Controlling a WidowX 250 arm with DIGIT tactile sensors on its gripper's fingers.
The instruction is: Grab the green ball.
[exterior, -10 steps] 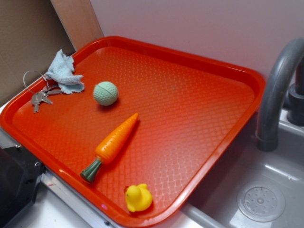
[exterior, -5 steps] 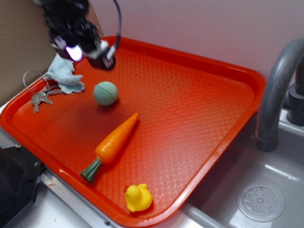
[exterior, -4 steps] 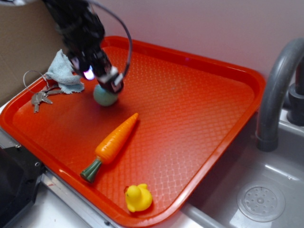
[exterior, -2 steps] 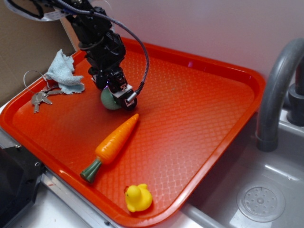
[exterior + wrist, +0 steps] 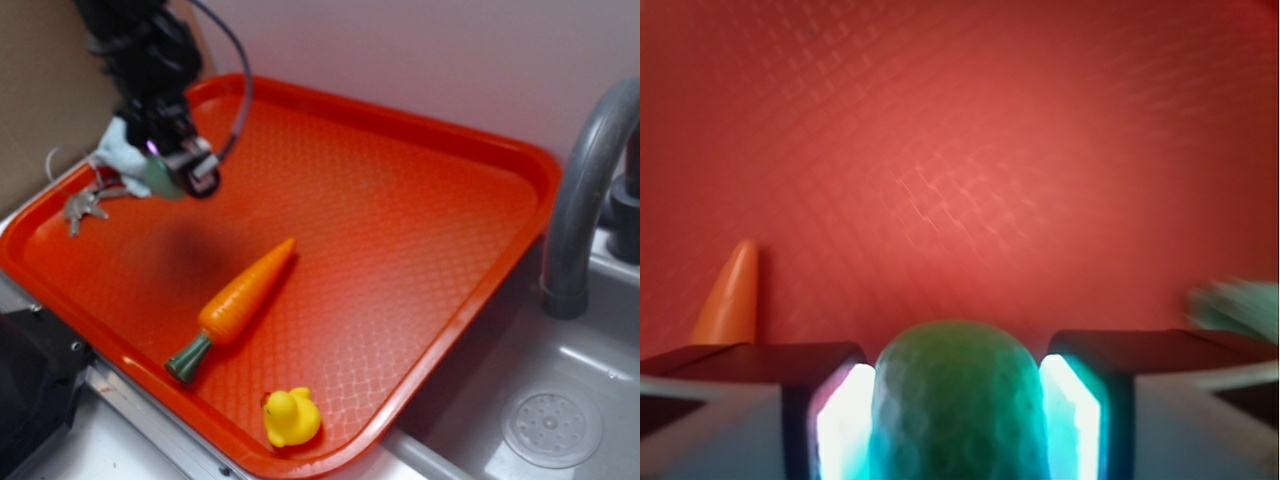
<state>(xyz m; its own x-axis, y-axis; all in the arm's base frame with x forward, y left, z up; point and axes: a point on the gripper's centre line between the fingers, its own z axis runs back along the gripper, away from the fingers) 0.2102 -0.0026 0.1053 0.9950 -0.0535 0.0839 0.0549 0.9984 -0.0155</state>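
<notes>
A: Where is the green ball (image 5: 960, 400)?

B: Pinched in the gripper (image 5: 172, 176). The wrist view shows a finger (image 5: 830, 420) pressed to each side of its dimpled surface. From the exterior view, a sliver of green shows at the gripper's tip, raised off the tray (image 5: 420, 250), with a soft dark shadow on the tray floor beneath.

A: And the surface?

B: An orange-red plastic tray with a woven, diamond-like texture and a raised rim. A toy carrot (image 5: 235, 303) lies on it diagonally, green stem toward the near edge, and a yellow duck (image 5: 291, 416) sits by the near rim. At the far left corner there's a pale blue-green rag (image 5: 118, 150), partly behind the arm, with keys (image 5: 82, 206) just beside it.

A: What surrounds the tray?

B: A pale wall runs behind it, and a brown board stands at the far left. On the right is a grey sink (image 5: 560, 390) with a round drain (image 5: 551, 429) and a curved grey faucet (image 5: 580, 190). The tray's right edge overhangs the basin.
</notes>
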